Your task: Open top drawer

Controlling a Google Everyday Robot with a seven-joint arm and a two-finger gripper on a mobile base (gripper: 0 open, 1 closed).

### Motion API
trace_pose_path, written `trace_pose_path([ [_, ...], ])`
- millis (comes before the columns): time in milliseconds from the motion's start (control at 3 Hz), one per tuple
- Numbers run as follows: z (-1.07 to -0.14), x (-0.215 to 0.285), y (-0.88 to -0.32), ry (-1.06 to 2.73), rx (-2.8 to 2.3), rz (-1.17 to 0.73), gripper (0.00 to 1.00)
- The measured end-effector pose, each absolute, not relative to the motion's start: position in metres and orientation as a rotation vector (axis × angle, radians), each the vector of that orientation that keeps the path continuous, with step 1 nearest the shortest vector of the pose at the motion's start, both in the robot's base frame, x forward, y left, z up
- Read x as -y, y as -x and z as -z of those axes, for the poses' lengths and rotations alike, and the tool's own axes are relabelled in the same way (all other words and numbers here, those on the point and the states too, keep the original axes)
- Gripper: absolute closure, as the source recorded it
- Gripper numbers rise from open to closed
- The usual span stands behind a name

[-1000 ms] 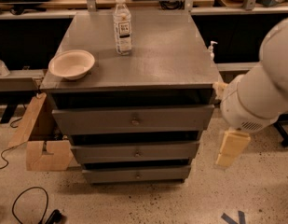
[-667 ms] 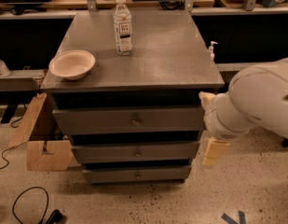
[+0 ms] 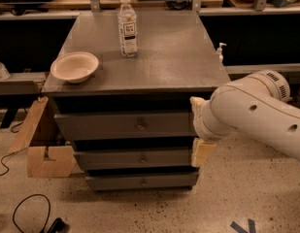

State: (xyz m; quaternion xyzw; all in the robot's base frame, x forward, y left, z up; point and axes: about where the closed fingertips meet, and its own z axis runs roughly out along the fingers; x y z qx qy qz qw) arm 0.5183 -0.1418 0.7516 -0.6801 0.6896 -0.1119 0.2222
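The top drawer [image 3: 106, 125] is the uppermost of three grey drawers in a grey cabinet, with a small round metal knob [image 3: 140, 125] at its middle. Its front sits flush and closed. My gripper [image 3: 198, 127] is at the right end of the drawer fronts, to the right of the knob and not touching it. One cream finger [image 3: 203, 152] hangs in front of the middle drawer [image 3: 135, 158] and the other tip [image 3: 196, 101] shows above the top drawer, so it stands open and empty. My white arm [image 3: 256, 113] comes in from the right.
A water bottle [image 3: 127, 25] and a cream bowl [image 3: 74, 67] stand on the cabinet top [image 3: 178, 57]. An open cardboard box [image 3: 42, 152] sits on the floor left of the cabinet, with a black cable [image 3: 30, 212] in front. Benches run behind.
My arm and gripper have moved left and down, from right of the cabinet to the right end of the drawer fronts. The drawers have not moved.
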Motion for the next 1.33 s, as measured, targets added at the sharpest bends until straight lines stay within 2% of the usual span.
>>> trace_pose_path([
  [333,-0.744,0.131,-0.523,1.93,-1.885,0.317,0.0],
  [1333,-0.684,0.104,-0.59,2.133,-1.887,0.405,0.0],
])
